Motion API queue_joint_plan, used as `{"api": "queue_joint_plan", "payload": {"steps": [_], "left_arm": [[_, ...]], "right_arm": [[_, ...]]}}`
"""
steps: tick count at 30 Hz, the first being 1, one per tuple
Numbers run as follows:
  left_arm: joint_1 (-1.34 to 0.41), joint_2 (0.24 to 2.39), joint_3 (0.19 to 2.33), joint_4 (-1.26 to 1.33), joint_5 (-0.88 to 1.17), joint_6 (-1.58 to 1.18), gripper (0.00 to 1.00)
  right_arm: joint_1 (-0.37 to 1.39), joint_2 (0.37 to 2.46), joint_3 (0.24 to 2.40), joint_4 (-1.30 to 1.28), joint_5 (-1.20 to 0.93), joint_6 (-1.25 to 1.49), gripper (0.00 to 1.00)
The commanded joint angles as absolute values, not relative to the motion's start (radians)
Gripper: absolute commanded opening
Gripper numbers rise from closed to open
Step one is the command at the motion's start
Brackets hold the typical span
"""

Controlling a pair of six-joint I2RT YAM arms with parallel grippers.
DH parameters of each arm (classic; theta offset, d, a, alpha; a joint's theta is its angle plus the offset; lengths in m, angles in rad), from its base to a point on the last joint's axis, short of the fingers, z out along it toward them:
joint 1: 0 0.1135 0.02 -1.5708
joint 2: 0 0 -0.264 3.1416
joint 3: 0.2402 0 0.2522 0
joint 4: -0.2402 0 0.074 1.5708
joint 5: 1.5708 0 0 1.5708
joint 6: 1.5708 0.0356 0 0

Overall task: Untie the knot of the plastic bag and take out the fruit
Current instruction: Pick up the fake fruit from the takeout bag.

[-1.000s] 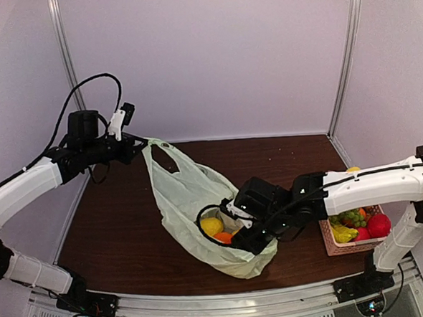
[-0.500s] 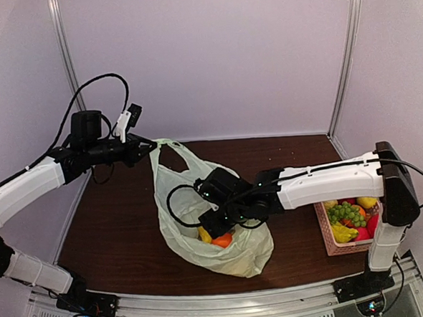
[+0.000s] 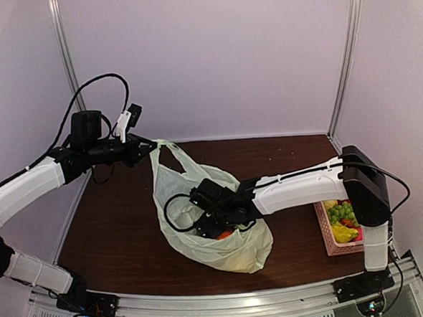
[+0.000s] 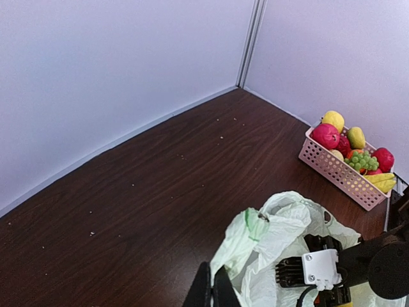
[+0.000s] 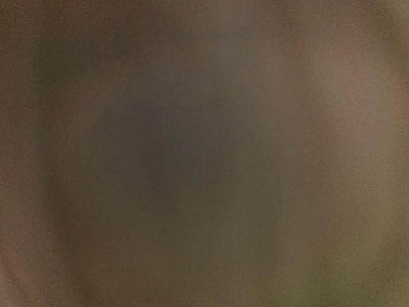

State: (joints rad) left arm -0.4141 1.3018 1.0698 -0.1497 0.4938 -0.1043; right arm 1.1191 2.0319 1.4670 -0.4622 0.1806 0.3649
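Left gripper (image 4: 214, 289): closed tight on one handle loop of the plastic bag (image 3: 178, 193), holding it up above the table (image 3: 115, 222).
Right gripper (image 3: 211, 226): deep inside the open mouth of the bag. It is wide open, though its own camera shows only dark blur.
Fruit (image 3: 225, 234): an orange piece shows in the bag, just beside the right gripper.
Pink basket (image 3: 331, 243): at the table's right edge, apart from the bag.

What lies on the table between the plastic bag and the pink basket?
Only bare table lies between the plastic bag and the pink basket, in the left wrist view; the right arm crosses above it.
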Motion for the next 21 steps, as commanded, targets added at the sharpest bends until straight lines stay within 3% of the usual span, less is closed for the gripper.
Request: {"api": "queue_joint_plan", "payload": {"steps": [1, 11, 21], "left_arm": [[-0.419, 1.314, 1.086, -0.116, 0.499, -0.097, 0.00], [-0.419, 1.324, 1.091, -0.132, 0.469, -0.091, 0.00], [-0.419, 1.332, 1.095, -0.145, 0.446, -0.088, 0.00]], "right_arm": [[1.105, 2.043, 1.449, -0.408, 0.196, 0.368, 0.82], [1.100, 1.950, 1.379, -0.330, 0.177, 0.380, 0.46], [1.100, 1.653, 1.129, -0.030, 0.020, 0.386, 0.41]]}}
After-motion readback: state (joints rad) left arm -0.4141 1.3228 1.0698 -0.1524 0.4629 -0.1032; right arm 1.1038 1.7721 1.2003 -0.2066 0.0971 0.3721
